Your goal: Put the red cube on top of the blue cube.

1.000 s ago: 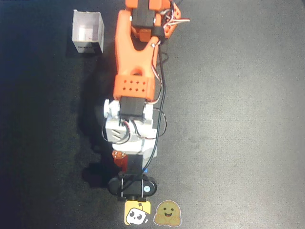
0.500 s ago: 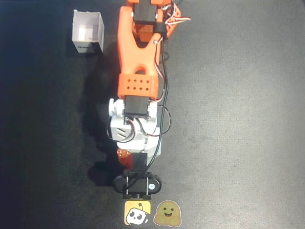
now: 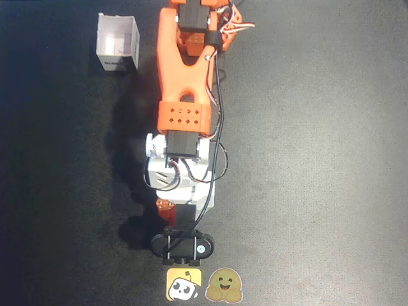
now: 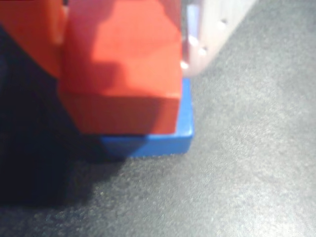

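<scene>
Item, red cube (image 4: 123,64): in the wrist view I saw it filling the upper left of the picture, sitting on the blue cube (image 4: 168,140); its lower edge sat slightly back from the blue one's front edge, and a strip of blue showed along its right side and beneath its front edge; whether it rested fully flat I could not tell.

Item, blue cube: on the dark bench (image 4: 256,173), only its front face and right rim visible under the red one; hidden by the arm in the overhead view.

Item, fingers: an orange finger (image 4: 29,39) stood against the red cube's left face and a pale translucent finger (image 4: 207,34) lay close along its right side; the fingers (image 4: 123,29) appeared closed on the red cube, though the contact on the right was blurred.

Item, arm (image 3: 183,95): in the overhead view it stretched from the far edge of the bench toward the near edge, orange upper link, white lower section, black wrist camera housing (image 3: 183,245) at the near end; a small orange-red part (image 3: 165,205) showed just left of the white section.

Item, white box (image 3: 118,43): open-topped, near the far left corner of the bench, well apart from the arm's tip.

Item, two stickers: a yellow one (image 3: 185,285) and a tan one (image 3: 224,285), side by side at the near edge, just beyond the camera housing.
</scene>
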